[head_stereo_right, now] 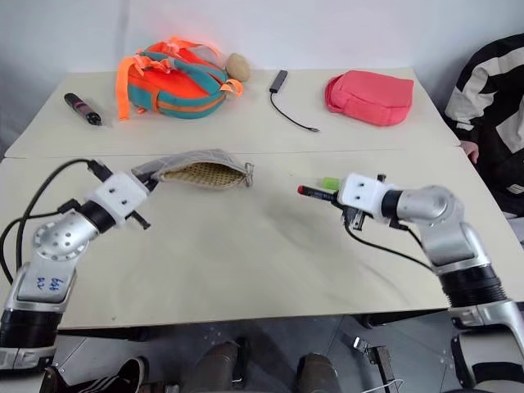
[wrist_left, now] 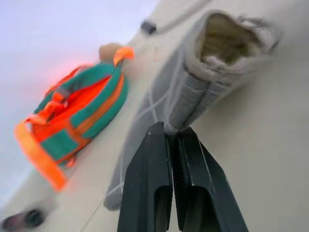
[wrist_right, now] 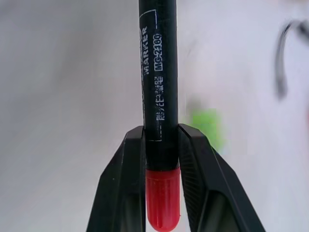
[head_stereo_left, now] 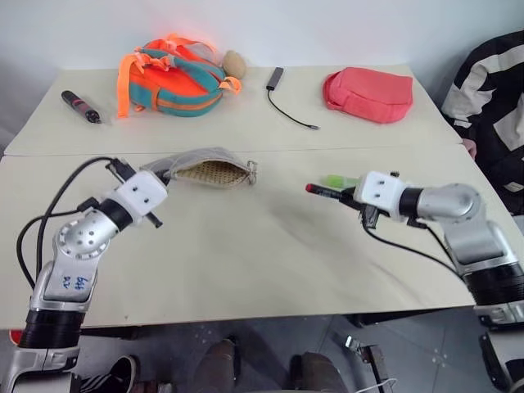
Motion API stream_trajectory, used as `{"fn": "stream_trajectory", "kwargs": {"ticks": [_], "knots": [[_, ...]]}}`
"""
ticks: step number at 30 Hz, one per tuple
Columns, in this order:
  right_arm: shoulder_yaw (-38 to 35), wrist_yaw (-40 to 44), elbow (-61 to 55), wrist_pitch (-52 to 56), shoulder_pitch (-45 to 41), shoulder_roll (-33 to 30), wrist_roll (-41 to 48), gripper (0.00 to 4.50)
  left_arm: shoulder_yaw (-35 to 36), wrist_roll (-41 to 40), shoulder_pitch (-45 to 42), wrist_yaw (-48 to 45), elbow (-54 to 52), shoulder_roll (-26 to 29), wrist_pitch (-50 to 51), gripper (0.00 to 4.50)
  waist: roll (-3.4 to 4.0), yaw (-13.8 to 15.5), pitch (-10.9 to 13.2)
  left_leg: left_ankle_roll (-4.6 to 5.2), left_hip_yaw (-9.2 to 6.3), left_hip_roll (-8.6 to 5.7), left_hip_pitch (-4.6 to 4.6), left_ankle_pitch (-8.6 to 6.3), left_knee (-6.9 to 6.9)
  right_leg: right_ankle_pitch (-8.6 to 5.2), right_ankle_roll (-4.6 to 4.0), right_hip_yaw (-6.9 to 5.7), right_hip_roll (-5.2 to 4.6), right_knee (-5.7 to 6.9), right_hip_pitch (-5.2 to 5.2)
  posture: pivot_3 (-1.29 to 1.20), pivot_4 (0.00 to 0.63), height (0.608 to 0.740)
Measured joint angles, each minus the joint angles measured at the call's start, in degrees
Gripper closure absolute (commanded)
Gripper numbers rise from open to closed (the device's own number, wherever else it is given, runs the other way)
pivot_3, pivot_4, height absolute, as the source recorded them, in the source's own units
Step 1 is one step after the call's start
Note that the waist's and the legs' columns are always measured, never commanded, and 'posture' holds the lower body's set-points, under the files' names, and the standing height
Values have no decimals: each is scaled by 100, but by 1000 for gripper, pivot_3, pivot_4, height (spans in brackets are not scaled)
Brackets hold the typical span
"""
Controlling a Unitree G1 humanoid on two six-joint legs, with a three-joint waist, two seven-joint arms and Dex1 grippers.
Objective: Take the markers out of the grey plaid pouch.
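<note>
The grey plaid pouch [head_stereo_left: 209,168] lies left of the table's middle, with its open mouth showing beige lining and facing right. My left gripper [wrist_left: 166,142] is shut on the fabric at the pouch's closed left end. At the right, my right gripper [wrist_right: 161,140] is shut on a black marker [head_stereo_left: 323,191] whose red tip points left, a little above the table. The marker's other red end [wrist_right: 162,203] sits between the fingers. A pale green marker [head_stereo_left: 340,181] lies on the table just behind that gripper.
At the back stand an orange-and-teal backpack [head_stereo_left: 172,74], a black cable with adapter [head_stereo_left: 286,102] and a pink pouch [head_stereo_left: 368,94]. A thick black pen-like tool [head_stereo_left: 80,106] lies far left. A person's black-and-white sleeve [head_stereo_left: 499,98] is at the right edge.
</note>
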Motion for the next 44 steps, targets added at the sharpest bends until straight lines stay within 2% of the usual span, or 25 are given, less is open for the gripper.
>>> {"fn": "stream_trajectory", "kwargs": {"ticks": [3, 6, 8, 9, 15, 17, 18, 21, 26, 31, 34, 37, 44], "knots": [[37, -270, 166, -244, 134, 175, -87, 3911, -20, 432, 249, 319, 21, -15, -6, 4500, 0, -4, 0, 0, 3, 1, 1, 0, 3, 0, 0, 6, 0, 2, -1, 0, 150, 740], [37, -346, 226, -337, 133, 306, -75, 3911, -11, 394, 326, 369, -14, -220, -3, 3782, 0, 5, 0, 0, 4, 0, 5, -2, 3, 0, -1, 10, -4, 4, 0, 0, 150, 740], [19, -311, 240, -301, 126, 315, -30, 3157, -19, 252, 414, 304, -32, -402, 18, 3129, -3, 6, -1, 0, 3, 2, 5, -4, 4, 0, -1, 9, -3, 5, 0, 0, 150, 740], [10, -319, 266, -281, 120, 342, -18, 2926, -31, 211, 456, 260, -35, -436, 23, 2820, -4, 7, -2, -1, 2, 4, 5, -4, 4, 1, -1, 8, -2, 5, 0, 0, 150, 740], [-112, -364, 332, -272, 119, 398, 64, 859, 0, -11, 552, 44, -103, -450, 59, 858, -3, 7, -1, 0, 5, 2, 5, -4, 4, 1, -1, 9, -2, 4, 0, 0, 150, 740], [-153, -317, 314, -276, 120, 363, 121, 166, 98, -346, 627, -164, -316, -480, 102, 196, -3, 6, -2, 1, 5, 3, 5, -4, 4, 1, -1, 9, -3, 4, 0, 0, 150, 740], [-181, -289, 287, -269, 132, 360, 165, 17, 181, -582, 693, -296, -477, -499, 139, 32, -3, 6, -2, 1, 5, 4, 5, -4, 4, 1, -1, 9, -2, 4, 0, 0, 150, 740], [-411, -95, 19, 21, 382, 361, 642, 17, 515, -1545, 1040, -772, -1120, -541, 385, 32, -3, 5, -1, 2, 4, 5, 5, -6, 5, 1, -2, 9, -3, 1, 4, 0, 150, 740], [-1253, -115, -723, 785, 779, 410, 1672, 17, 1180, -2980, 1800, -1277, -1994, -609, 1133, 32, -1, -1, 0, 5, 2, 7, 7, -8, 9, 2, -2, 9, -3, 1, 9, 0, 150, 740], [-1820, -23, -1879, 1542, 1931, 609, 2885, 17, 1859, -3932, 2627, -1392, -2344, -708, 1813, 32, -2, 37, -1, 10, -7, 7, 6, -17, 10, 1, -2, 10, -5, -6, 12, 0, 150, 740], [-2101, 81, -2196, 1571, 2695, 537, 3061, 17, 2266, -4107, 3122, -1459, -2259, -748, 1928, 32, -1, 50, 0, 12, -5, -1, 6, -33, 11, 3, 1, 13, -15, -12, 12, 0, 150, 740], [-2614, 237, -2091, 1357, 3256, 462, 3157, 17, 2657, -4045, 3628, -1665, -1959, -839, 1627, 32, -1, 47, 0, -3, 12, -4, 9, -55, 12, 5, 5, 19, -19, -20, 11, 0, 150, 740], [-2893, 613, -1412, 749, 3561, 399, 3172, 17, 2805, -3795, 3810, -1901, -1279, -894, 1061, 32, -1, 43, -4, -7, 22, 5, 13, -65, 11, 7, 1, 31, -16, -26, 6, 0, 150, 740]]}}
